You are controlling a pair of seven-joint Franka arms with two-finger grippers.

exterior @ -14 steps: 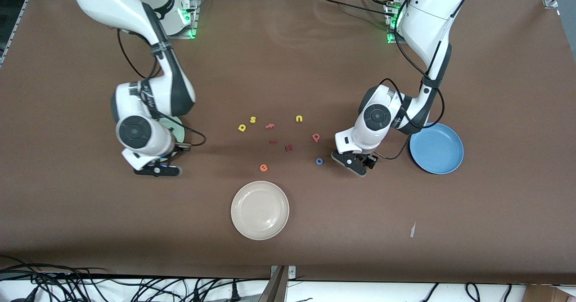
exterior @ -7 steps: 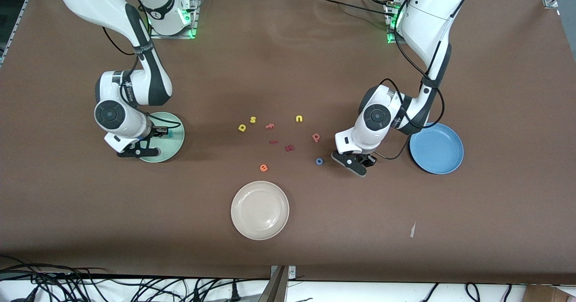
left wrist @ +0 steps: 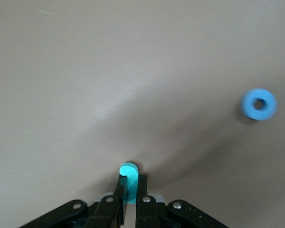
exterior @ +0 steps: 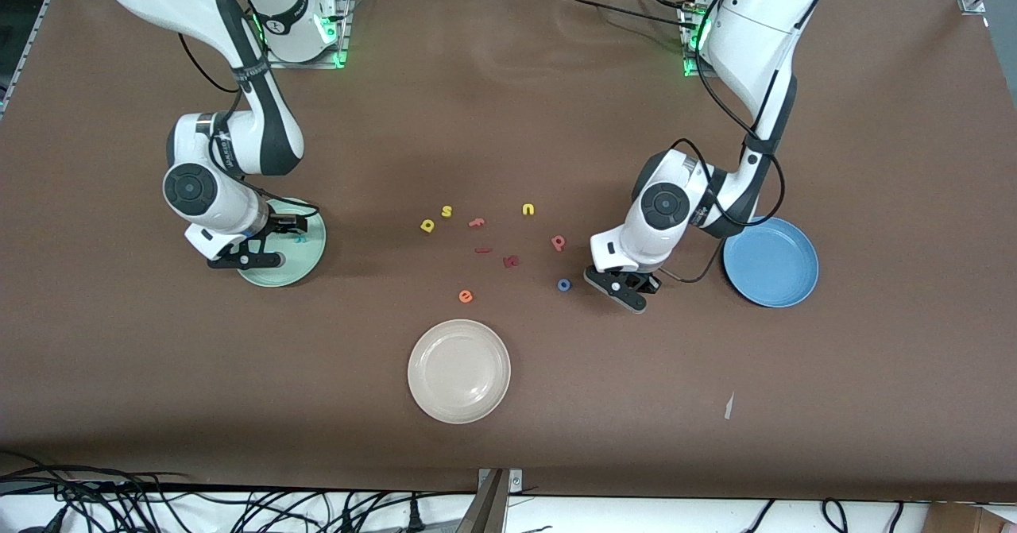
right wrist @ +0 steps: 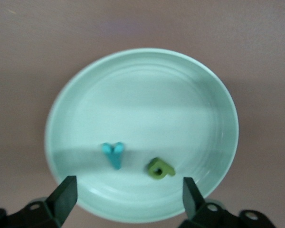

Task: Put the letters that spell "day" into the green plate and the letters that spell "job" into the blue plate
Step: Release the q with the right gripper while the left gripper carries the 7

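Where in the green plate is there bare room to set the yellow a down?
Most of the green plate is bare. Its crowded part is where the teal y and the green d lie apart, under the open right gripper.

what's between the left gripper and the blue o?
Nothing: bare brown table between the left gripper, shut on the teal j, and the blue o. Left wrist view shows it.

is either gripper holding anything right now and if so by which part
The left gripper pinches the teal j by its straight stem, the hook sticking out. The right gripper, over the green plate, holds nothing.
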